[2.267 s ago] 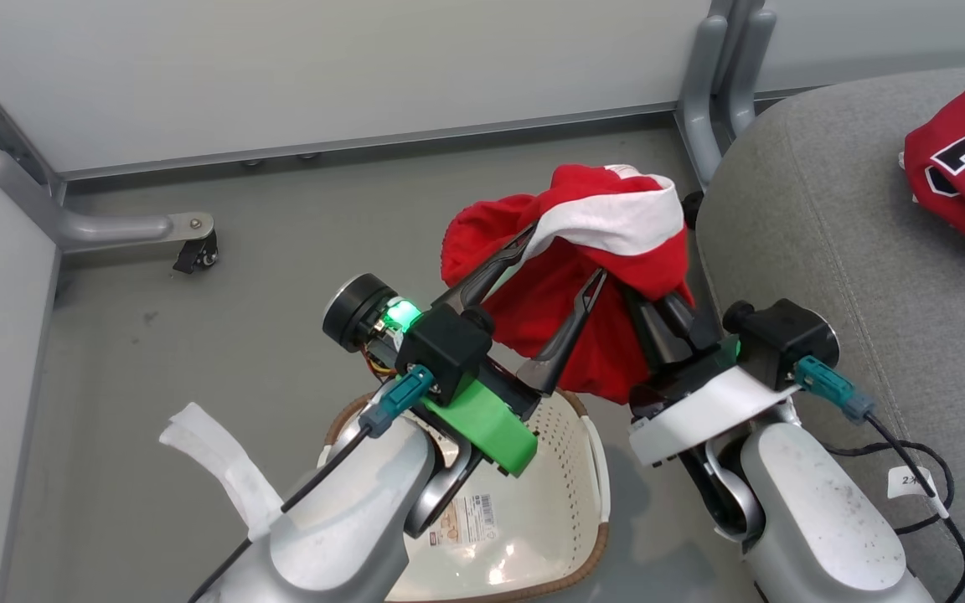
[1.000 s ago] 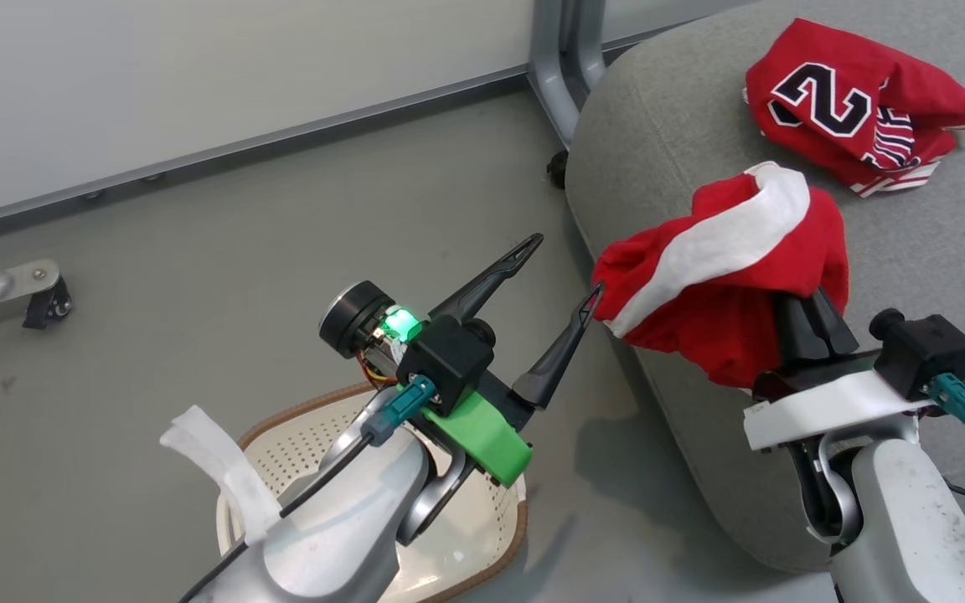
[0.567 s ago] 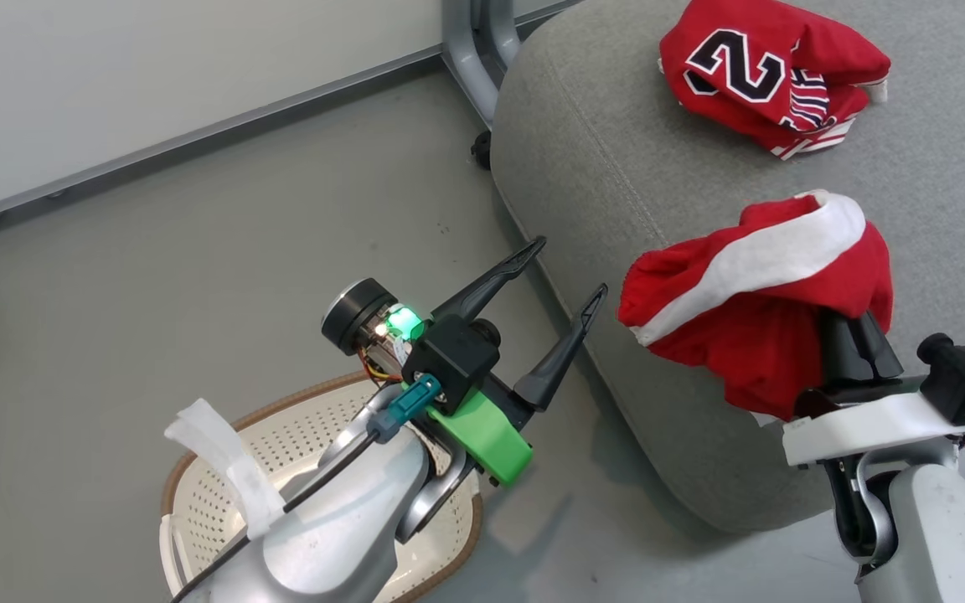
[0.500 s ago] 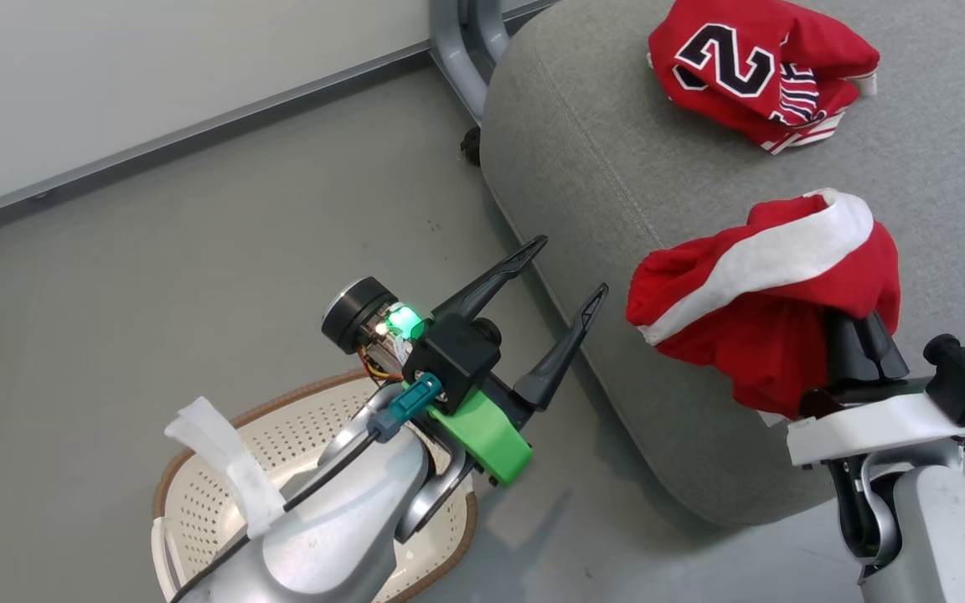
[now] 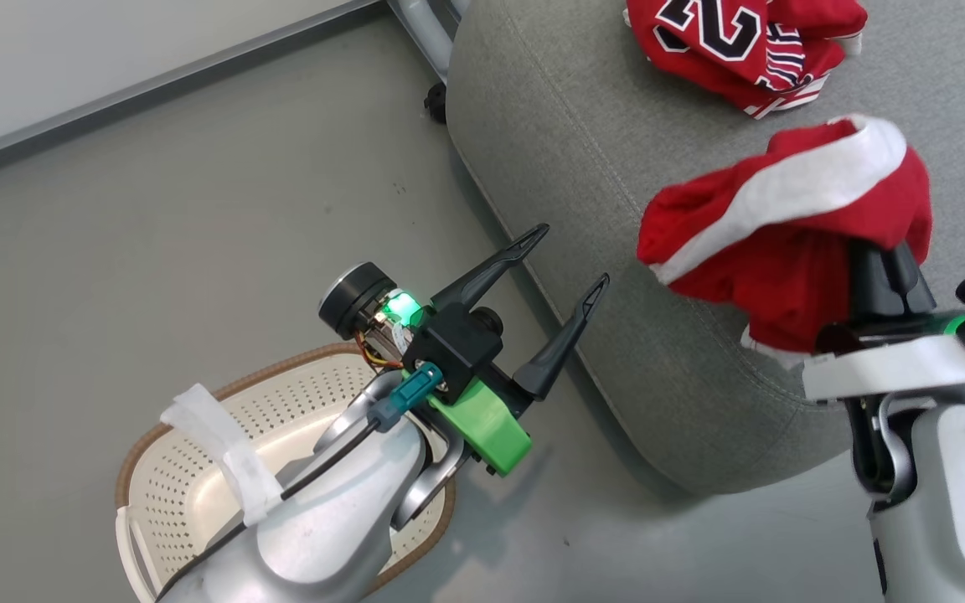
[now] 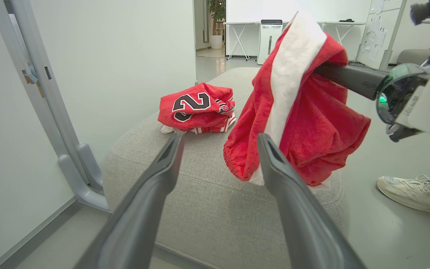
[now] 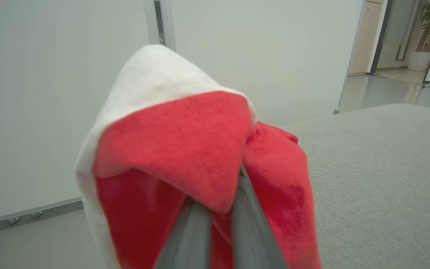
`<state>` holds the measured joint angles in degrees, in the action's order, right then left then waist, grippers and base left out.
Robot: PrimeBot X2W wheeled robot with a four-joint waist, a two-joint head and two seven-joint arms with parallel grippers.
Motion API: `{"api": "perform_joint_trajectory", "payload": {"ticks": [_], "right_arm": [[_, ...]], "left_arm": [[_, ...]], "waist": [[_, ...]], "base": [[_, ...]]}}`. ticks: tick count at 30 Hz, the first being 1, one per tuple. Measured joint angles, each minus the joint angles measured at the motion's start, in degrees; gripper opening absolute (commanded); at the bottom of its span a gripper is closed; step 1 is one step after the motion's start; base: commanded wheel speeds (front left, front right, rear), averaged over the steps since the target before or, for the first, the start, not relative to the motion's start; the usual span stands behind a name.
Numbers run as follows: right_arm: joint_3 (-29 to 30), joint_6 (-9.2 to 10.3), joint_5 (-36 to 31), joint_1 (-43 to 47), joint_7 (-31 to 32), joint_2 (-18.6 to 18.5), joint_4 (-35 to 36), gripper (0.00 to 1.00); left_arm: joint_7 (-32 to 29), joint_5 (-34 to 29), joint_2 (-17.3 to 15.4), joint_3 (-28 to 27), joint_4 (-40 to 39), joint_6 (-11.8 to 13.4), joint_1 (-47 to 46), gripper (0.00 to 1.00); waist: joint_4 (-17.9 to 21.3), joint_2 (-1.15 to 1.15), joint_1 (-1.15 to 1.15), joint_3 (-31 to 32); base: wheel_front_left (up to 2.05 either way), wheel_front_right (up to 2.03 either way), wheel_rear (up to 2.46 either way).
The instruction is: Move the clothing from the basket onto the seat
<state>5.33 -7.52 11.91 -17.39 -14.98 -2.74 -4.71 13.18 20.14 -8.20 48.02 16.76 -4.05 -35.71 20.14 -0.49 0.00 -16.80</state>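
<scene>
The red piece with a broad white band point(image 5: 784, 226) hangs bunched over my right gripper point(image 5: 880, 264), which is shut on it just above the light-grey seat point(image 5: 583, 167). The cloth hides the fingertips. In the right wrist view the shut fingers point(image 7: 200, 239) disappear into the red piece point(image 7: 185, 149). The numbered jersey point(image 5: 742, 42) lies crumpled on the seat farther back. My left gripper point(image 5: 571, 255) stands open and empty beside the seat's near edge. The cream basket point(image 5: 223, 389) sits on the floor under my left forearm.
A grey metal frame leg with a caster point(image 5: 432, 100) stands on the floor at the seat's far corner, against a pale wall panel. In the left wrist view a person's white shoe point(image 6: 413, 192) rests on the floor beyond the seat point(image 6: 207, 194).
The camera has swung toward the seat. My right gripper has carried the red piece from above the basket to above the seat cushion. The left gripper has stayed open and empty.
</scene>
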Motion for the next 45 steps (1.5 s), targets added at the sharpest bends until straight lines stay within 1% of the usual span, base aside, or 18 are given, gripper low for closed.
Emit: {"api": "perform_joint_trajectory", "payload": {"ticks": [3,6,16,24,28,30,33,37,40,45], "right_arm": [[0.8,0.0,-1.2,-4.0,0.0,-0.1,0.7,0.0],[1.4,0.0,-1.8,-8.6,0.0,-1.3,0.9,0.0],[5.6,0.0,-3.5,-25.1,0.0,-7.0,-0.4,0.0],[9.3,0.0,-4.2,-37.9,0.0,-13.9,-7.1,0.0],[11.0,0.0,-4.2,-43.3,0.0,-17.2,-12.6,0.0],[11.5,0.0,-4.1,-45.4,0.0,-18.1,-15.6,0.0],[11.5,0.0,-4.0,-47.5,0.0,-18.4,-20.9,0.0],[12.7,0.0,-5.3,-47.9,0.0,-17.2,-27.8,0.0],[14.0,0.0,-6.0,-47.9,0.0,-16.2,-31.1,0.0],[14.9,0.0,-6.9,-47.2,0.0,-15.6,-36.5,0.0]], "left_arm": [[-0.3,-0.1,-0.2,0.1,-0.2,0.0,-0.7,1.0],[-0.6,-0.6,-0.6,0.2,-0.7,0.0,-1.8,1.0],[-1.6,-2.2,-2.0,0.4,-2.6,0.0,-5.7,1.0],[-2.1,-3.0,-3.1,0.6,-3.7,-0.1,-7.9,1.0],[-2.5,-3.2,-3.3,0.6,-4.4,-0.1,-8.9,1.0],[-2.5,-3.3,-3.4,0.7,-4.7,-0.1,-9.4,1.0],[-2.6,-3.5,-3.8,0.6,-5.2,-0.1,-10.0,1.0],[-2.6,-3.6,-3.9,0.8,-5.4,0.0,-10.4,1.0],[-2.6,-3.6,-3.9,1.0,-5.5,0.0,-10.9,1.0],[-2.5,-3.6,-4.0,1.0,-5.7,0.1,-11.3,1.0]], "waist": [[-0.4,0.0,0.0,-1.3],[-0.8,0.0,0.0,-2.8],[-2.8,0.0,0.0,-9.6],[-4.6,0.0,0.01,-14.9],[-5.5,0.0,0.01,-17.4],[-6.0,0.0,0.01,-18.5],[-6.6,0.0,0.01,-20.2],[-7.4,0.0,0.01,-22.2],[-8.2,0.0,0.01,-23.2],[-9.2,0.0,0.01,-24.3]], "base": [[0.0,0.0,0.0],[0.0,0.0,0.0],[0.0,0.0,0.0],[0.0,0.0,0.0],[0.0,0.0,0.0],[0.0,0.0,0.0],[0.0,0.0,0.0],[0.0,0.0,0.0],[0.0,0.0,0.0],[0.0,0.0,0.0]]}}
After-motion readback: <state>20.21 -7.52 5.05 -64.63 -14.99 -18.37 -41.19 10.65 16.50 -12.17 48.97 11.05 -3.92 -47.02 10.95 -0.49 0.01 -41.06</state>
